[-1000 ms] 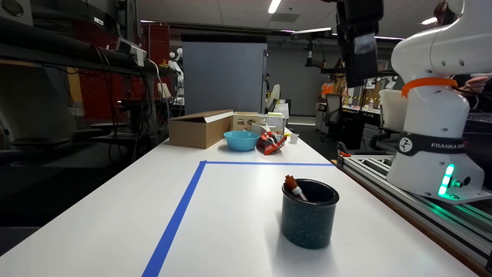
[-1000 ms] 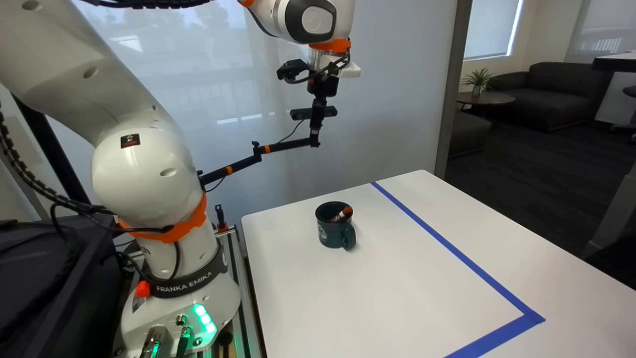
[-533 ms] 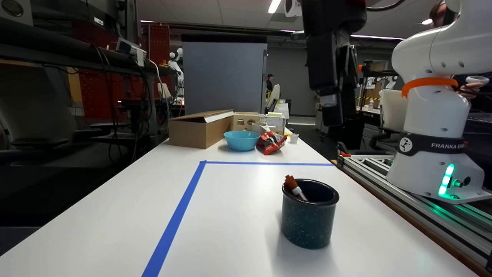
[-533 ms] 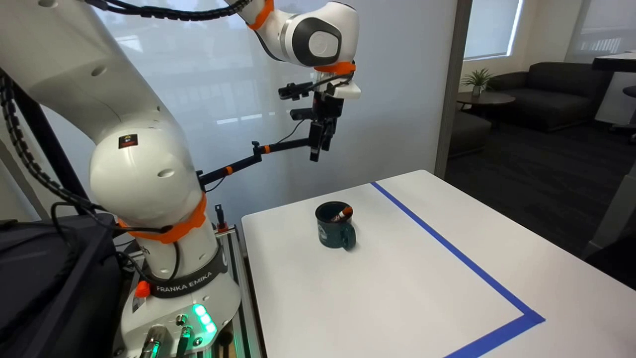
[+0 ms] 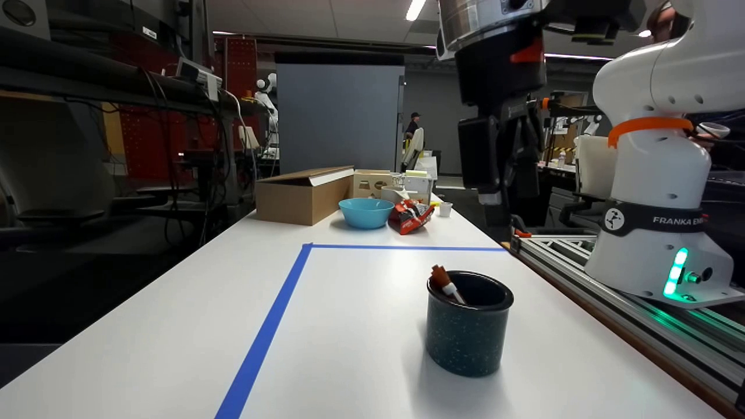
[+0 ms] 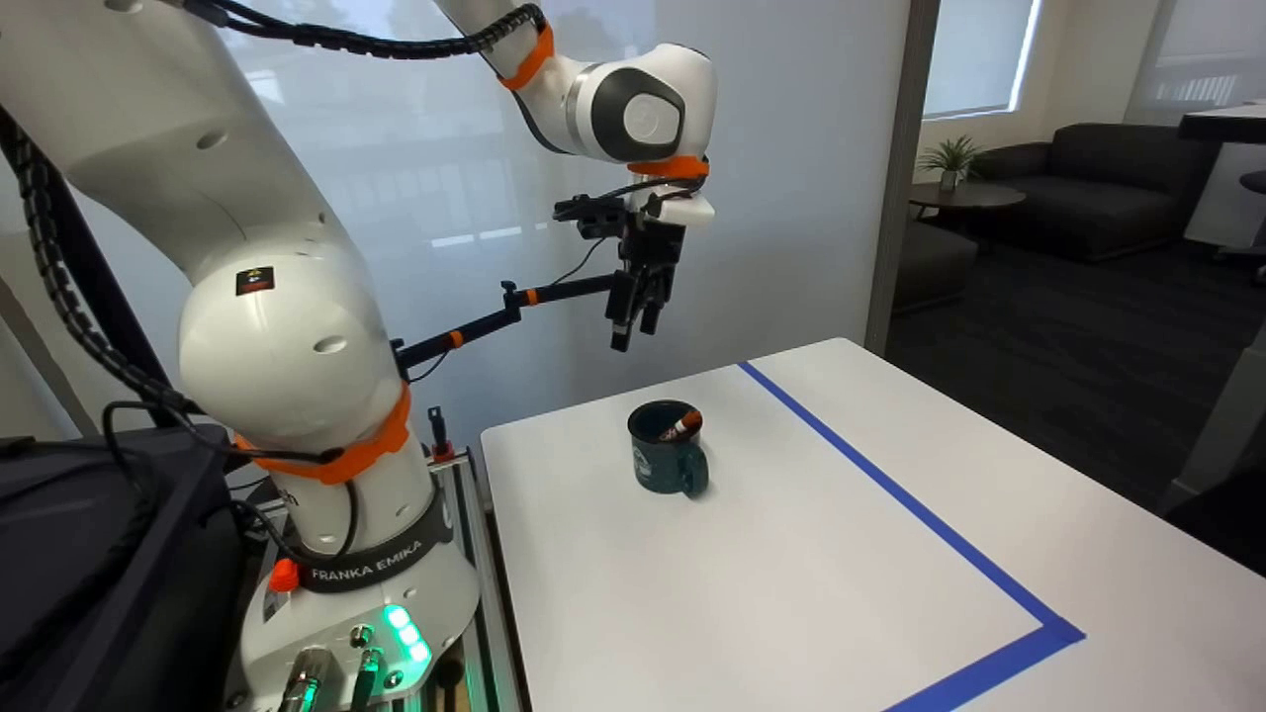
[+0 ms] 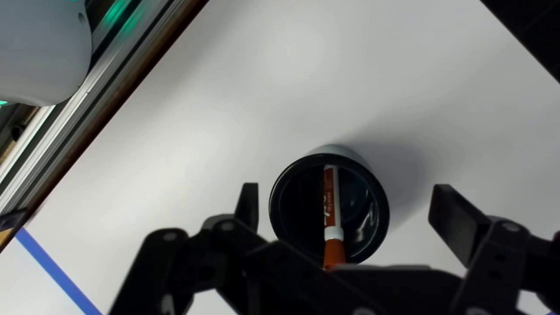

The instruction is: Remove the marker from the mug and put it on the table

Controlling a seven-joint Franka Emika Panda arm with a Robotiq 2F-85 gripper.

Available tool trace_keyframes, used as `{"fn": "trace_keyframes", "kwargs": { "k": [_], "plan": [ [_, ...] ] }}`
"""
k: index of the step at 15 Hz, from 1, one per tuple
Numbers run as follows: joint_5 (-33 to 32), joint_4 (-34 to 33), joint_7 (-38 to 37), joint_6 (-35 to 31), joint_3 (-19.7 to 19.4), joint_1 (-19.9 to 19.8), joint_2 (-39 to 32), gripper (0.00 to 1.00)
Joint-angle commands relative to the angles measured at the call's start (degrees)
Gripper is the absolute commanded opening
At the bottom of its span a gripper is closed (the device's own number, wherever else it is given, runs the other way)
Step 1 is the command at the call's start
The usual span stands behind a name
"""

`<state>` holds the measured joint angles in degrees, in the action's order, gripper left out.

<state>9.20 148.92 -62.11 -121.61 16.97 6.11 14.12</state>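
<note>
"Gripper [image 6: 635,333] dropped since the earlier frame, clear in both exterior views. Anything else move?"

"Nope. Mug [image 5: 467,343] stayed upright on the table [image 6: 791,554]; marker [image 7: 330,197] hadn't shifted either."

"Where was the marker?"

"Inside the mug, tilted, its reddish-brown cap [image 7: 334,251] poking past the rim [image 7: 383,210]."

"Fingers [image 7: 457,223]?"

"Apart, holding nothing. Wrist view showed one to each side of the mug, but that was just the look down; both exterior views had them well above it, touching nothing."

"So what did the drop mean for the task?"

"Approach step, by my guess. Lift-out hadn't begun, so the put-down on the table was some way off. Next move probably called for more descent, lined up over the cap, then a pinch."

"Risk?"

"Couldn't tell whether the spread would clear the mug, so straight descent might have bumped the rim. Marker was a thin target too, and the cap's far end seemed hidden behind the gripper in the wrist view, so aiming looked fiddly."
</note>
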Motion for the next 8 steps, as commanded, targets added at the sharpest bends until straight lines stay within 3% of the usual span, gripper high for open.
{"fn": "trace_keyframes", "kwargs": {
  "k": [1, 8],
  "plan": [
    [-3.1, 1.1, -2.9, -1.1, -1.2, -0.1, -0.8, 1.0],
    [-7.5, 2.5, -1.5, -6.4, -4.3, -1.0, -2.5, 1.0]
  ]
}}
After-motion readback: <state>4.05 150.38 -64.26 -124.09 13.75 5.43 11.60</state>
